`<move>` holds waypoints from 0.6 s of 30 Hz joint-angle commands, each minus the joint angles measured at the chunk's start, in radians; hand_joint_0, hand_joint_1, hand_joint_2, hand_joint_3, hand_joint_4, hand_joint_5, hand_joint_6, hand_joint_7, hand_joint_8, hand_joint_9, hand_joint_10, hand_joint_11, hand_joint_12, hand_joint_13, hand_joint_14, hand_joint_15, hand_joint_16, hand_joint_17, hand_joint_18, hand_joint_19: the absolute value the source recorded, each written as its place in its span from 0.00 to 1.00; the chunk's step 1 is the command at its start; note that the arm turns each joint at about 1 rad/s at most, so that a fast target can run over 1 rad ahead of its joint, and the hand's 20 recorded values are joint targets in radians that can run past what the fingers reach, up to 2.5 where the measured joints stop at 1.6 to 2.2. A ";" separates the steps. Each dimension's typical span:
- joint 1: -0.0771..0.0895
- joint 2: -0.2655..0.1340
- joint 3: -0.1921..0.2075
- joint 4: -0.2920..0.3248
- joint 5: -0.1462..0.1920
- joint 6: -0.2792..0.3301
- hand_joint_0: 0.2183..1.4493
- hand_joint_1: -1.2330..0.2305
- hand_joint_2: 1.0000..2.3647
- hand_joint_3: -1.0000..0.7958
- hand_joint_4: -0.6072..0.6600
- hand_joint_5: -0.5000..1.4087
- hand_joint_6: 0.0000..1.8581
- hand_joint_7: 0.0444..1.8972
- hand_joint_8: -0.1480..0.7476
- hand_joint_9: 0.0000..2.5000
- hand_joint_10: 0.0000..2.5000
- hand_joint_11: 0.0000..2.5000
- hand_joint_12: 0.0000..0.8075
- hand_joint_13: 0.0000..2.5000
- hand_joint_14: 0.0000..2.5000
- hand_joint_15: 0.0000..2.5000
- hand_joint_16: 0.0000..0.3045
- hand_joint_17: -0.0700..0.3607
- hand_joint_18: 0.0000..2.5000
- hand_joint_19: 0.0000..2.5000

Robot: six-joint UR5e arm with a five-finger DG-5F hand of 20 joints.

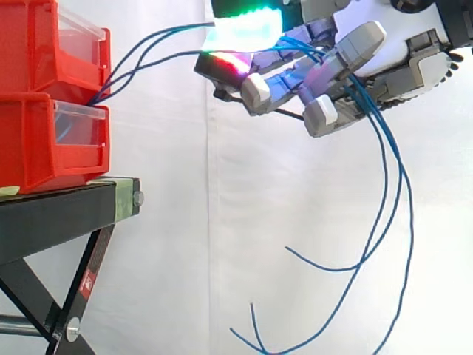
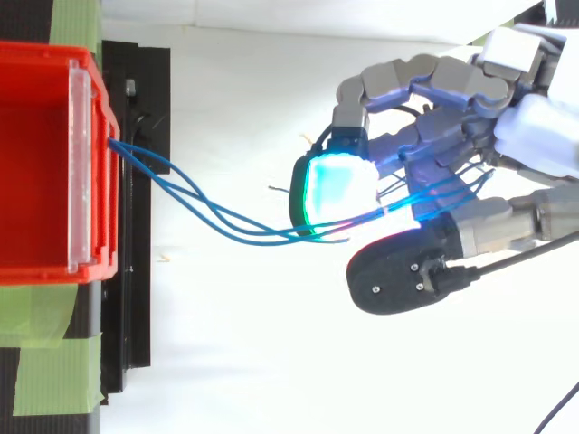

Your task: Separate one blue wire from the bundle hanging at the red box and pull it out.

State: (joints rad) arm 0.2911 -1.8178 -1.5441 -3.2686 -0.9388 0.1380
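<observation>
the blue wires point(image 2: 237, 226) leave the gap between the upper red bin point(image 1: 37, 44) and the lower red bin point(image 1: 37, 140), at the bins' front edge. in the side view they rise in a loose fan to the right across open air to the hand point(image 1: 399, 59). past the hand they drop in long curves point(image 1: 385, 214) in front of the white curtain point(image 1: 222, 222), their free ends curling up near the bottom of the view. i cannot tell one wire apart from the others inside the grasp.

the hand sits high, well apart from the bins, its fingers curled around the wires. in the top view the strands run between a fingertip pad point(image 2: 339, 190) glowing white and cyan and the dark thumb point(image 2: 407, 271) just beside it, so several wires seem held together rather than one alone. in the side view the pads point(image 1: 247, 33) glow green, white and red, and the wires thread between the bent fingers.

the bins stand stacked on a black stand point(image 1: 59, 211), each with a clear front panel point(image 1: 77, 122). green tape point(image 2: 45, 362) lies on the stand next to the bin.
</observation>
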 commanded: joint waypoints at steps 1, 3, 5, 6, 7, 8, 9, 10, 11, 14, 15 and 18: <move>0.000 0.000 0.001 0.001 0.000 0.000 0.41 0.21 0.01 0.34 0.50 0.13 0.41 0.62 0.44 0.25 0.01 0.60 0.39 0.39 1.00 0.16 0.16 0.42 0.34 0.50; 0.000 0.000 0.001 0.001 0.000 0.000 0.41 0.21 0.01 0.33 0.49 0.13 0.41 0.63 0.44 0.25 0.01 0.60 0.39 0.39 1.00 0.16 0.16 0.42 0.34 0.50; 0.000 0.000 0.001 0.001 0.000 0.000 0.40 0.21 0.00 0.32 0.49 0.13 0.41 0.62 0.44 0.25 0.01 0.60 0.40 0.40 1.00 0.15 0.16 0.42 0.34 0.50; 0.000 0.000 0.001 0.000 -0.001 0.000 0.39 0.21 0.00 0.31 0.49 0.13 0.41 0.62 0.44 0.26 0.01 0.60 0.40 0.40 1.00 0.15 0.16 0.42 0.34 0.50; 0.000 0.000 0.001 0.001 0.000 0.000 0.37 0.22 0.00 0.31 0.49 0.13 0.41 0.61 0.44 0.26 0.01 0.60 0.40 0.40 1.00 0.15 0.16 0.42 0.35 0.50; 0.000 0.000 -0.001 0.000 0.000 0.000 0.34 0.25 0.00 0.30 0.49 0.14 0.41 0.62 0.45 0.27 0.01 0.60 0.40 0.40 1.00 0.15 0.16 0.42 0.35 0.50; -0.001 0.000 0.001 0.001 0.000 0.000 0.33 0.25 0.00 0.30 0.49 0.14 0.41 0.63 0.45 0.27 0.01 0.60 0.40 0.40 1.00 0.15 0.16 0.42 0.35 0.50; 0.000 0.000 0.001 0.001 0.000 0.000 0.32 0.26 0.00 0.30 0.50 0.14 0.41 0.63 0.46 0.27 0.01 0.60 0.40 0.40 1.00 0.15 0.16 0.42 0.35 0.50; -0.001 0.000 0.001 0.000 0.000 0.000 0.30 0.28 0.00 0.30 0.51 0.14 0.40 0.63 0.46 0.28 0.01 0.60 0.41 0.40 1.00 0.15 0.16 0.42 0.36 0.51; 0.000 0.000 0.001 0.000 0.000 0.000 0.29 0.30 0.00 0.31 0.52 0.14 0.41 0.63 0.47 0.28 0.01 0.60 0.41 0.42 1.00 0.14 0.17 0.43 0.36 0.50; 0.000 0.000 -0.001 0.001 0.000 0.000 0.29 0.30 0.00 0.31 0.52 0.14 0.41 0.62 0.47 0.28 0.01 0.60 0.41 0.42 1.00 0.14 0.17 0.43 0.37 0.50; 0.000 0.000 0.001 0.000 0.000 0.000 0.28 0.33 0.00 0.31 0.52 0.14 0.41 0.62 0.47 0.30 0.01 0.61 0.41 0.43 1.00 0.14 0.17 0.43 0.38 0.50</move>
State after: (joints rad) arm 0.2912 -1.8178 -1.5436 -3.2685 -0.9388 0.1380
